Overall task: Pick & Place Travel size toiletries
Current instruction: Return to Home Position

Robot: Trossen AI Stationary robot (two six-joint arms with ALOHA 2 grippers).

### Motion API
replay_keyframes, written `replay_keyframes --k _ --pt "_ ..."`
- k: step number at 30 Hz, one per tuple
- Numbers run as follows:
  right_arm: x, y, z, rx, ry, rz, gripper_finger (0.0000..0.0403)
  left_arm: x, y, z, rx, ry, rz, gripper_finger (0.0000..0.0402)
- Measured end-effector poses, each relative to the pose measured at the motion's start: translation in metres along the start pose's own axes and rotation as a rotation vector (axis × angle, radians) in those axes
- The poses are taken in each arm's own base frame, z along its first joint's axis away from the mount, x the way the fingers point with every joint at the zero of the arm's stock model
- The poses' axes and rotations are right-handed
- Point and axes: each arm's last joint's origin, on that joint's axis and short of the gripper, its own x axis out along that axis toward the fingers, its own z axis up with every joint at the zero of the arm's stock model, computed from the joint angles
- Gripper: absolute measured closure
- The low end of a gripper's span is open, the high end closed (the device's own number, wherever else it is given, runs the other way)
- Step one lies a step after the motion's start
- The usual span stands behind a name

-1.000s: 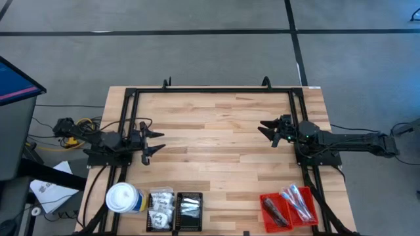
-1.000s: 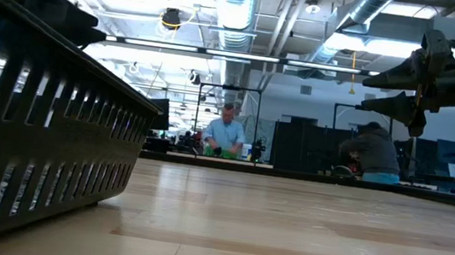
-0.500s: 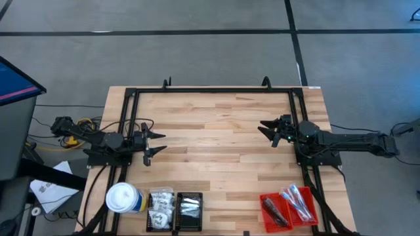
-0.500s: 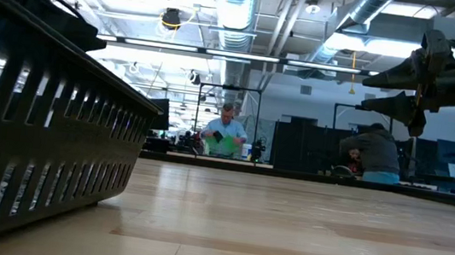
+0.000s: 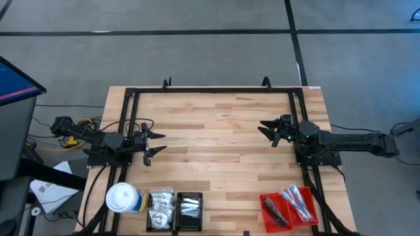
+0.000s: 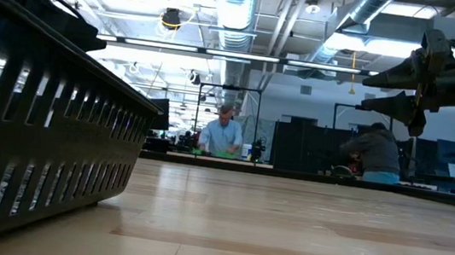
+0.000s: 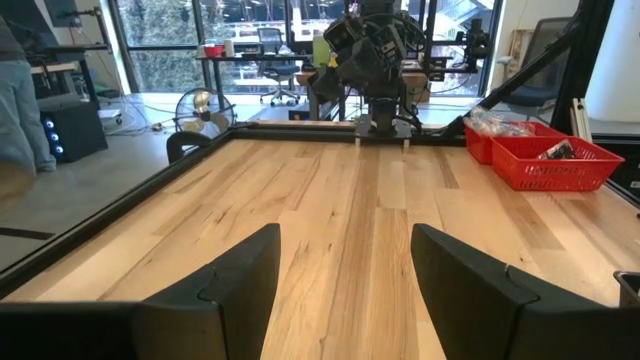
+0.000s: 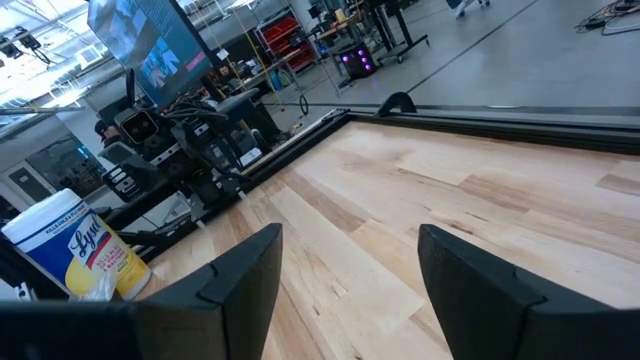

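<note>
1. High view: on the wooden table [image 5: 216,157], the left gripper [image 5: 153,144] and right gripper [image 5: 267,132] hover apart, fingers spread and empty. The toiletries [image 5: 161,200] lie in the black bins [image 5: 175,194] and red bins [image 5: 265,196].
2. Low view: a black bin wall is close by, with 2 people [image 6: 222,134] in the workshop beyond.
3. Wrist views: bare planks between the fingers.

The right hand [image 6: 364,90] hangs high over the table [image 6: 285,228], its two dark fingers spread apart. Well off in the direction its fingertips point, a black ribbed bin [image 6: 30,122] stands on the wood, looming close; what lies inside cannot be made out through the slats. Just below the hand, far across the room, a person in grey [image 6: 372,151] bends over. Further along, a person in a light blue shirt [image 6: 222,134] stands.
</note>
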Motion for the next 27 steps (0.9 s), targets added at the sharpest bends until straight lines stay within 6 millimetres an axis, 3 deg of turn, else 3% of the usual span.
replay_keyframes --k 27 --pt "0.0000 0.0000 0.0000 0.000 0.000 0.000 0.0175 0.0000 0.0000 0.0011 -0.006 -0.010 0.000 0.0183"
